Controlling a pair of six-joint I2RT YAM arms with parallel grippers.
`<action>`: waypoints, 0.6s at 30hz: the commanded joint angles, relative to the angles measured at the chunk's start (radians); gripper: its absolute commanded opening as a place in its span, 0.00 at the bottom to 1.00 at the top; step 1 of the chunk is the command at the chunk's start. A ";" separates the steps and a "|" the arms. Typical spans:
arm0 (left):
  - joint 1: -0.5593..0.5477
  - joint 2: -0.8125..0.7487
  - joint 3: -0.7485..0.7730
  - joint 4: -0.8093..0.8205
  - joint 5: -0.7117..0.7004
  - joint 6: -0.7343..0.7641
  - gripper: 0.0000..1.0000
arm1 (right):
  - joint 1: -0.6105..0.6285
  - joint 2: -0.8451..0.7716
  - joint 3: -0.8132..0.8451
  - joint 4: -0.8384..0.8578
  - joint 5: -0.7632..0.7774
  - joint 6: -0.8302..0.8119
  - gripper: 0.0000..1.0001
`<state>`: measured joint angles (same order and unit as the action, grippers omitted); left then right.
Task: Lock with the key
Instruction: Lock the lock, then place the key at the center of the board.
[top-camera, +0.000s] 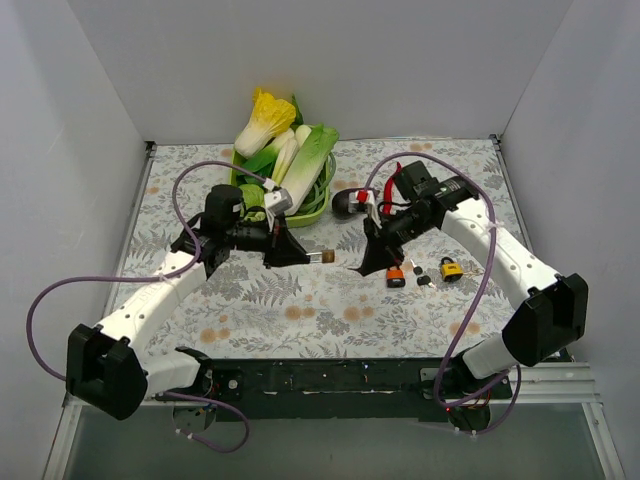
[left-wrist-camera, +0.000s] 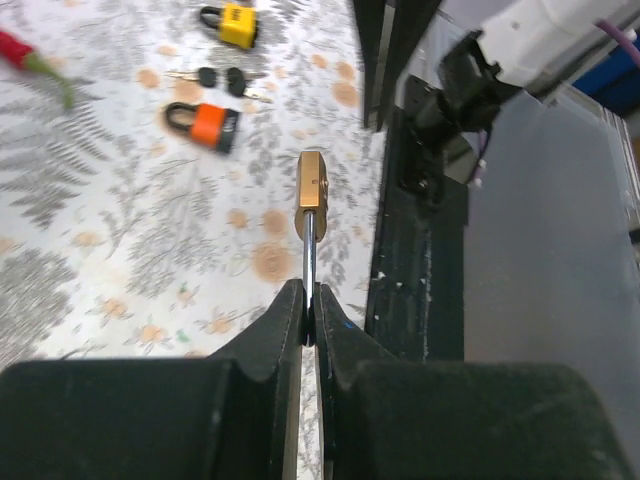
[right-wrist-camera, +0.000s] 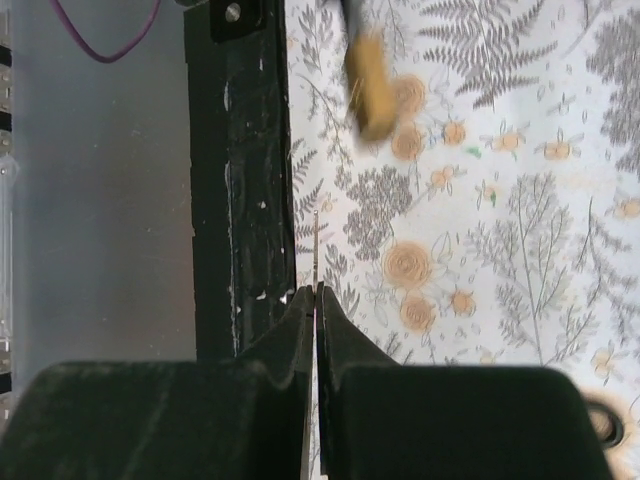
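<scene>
Left gripper (left-wrist-camera: 309, 300): jaws pinched tight on the steel shackle of a brass padlock (left-wrist-camera: 313, 192). The padlock is edge-on to the wrist camera, body pointing away from the fingers, lifted clear of the table (top-camera: 300, 310). Gripping by the shackle leaves the far end of the body bare and turned toward the other arm. That is probably where the keyway sits. You can't tell from here whether the shackle is seated.

Right gripper (right-wrist-camera: 316, 298): jaws closed on a thin key (right-wrist-camera: 317, 255), blade sticking straight out past the fingertips, ready to lead in. In that wrist view the brass padlock shows blurred, ahead and off to one side. Blade and body are near but apart, and not lined up.

Top view: the two grippers face each other mid-table, padlock left, key right.

Orange padlock (left-wrist-camera: 205, 125), yellow padlock (left-wrist-camera: 235, 22) and spare keys (left-wrist-camera: 220, 78) lie on the cloth just beside the right gripper.

Judgement: you're at alignment, with insertion not yet made. Both holds are narrow pinches, so either part may twist if the blade meets the body off the slot.
</scene>
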<state>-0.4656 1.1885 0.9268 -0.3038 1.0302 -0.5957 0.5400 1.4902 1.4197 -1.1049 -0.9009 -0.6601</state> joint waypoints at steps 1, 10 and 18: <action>0.122 -0.004 0.018 0.005 0.034 0.005 0.00 | -0.099 -0.057 -0.082 -0.033 -0.042 -0.006 0.01; 0.157 -0.010 0.001 0.054 -0.024 -0.093 0.00 | -0.221 -0.179 -0.416 0.460 0.268 0.636 0.01; 0.157 -0.050 -0.040 0.103 -0.076 -0.173 0.00 | -0.034 -0.258 -0.536 0.652 0.738 1.017 0.01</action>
<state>-0.3130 1.1908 0.9154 -0.2520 0.9737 -0.7158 0.3988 1.2751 0.9180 -0.6128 -0.4362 0.1272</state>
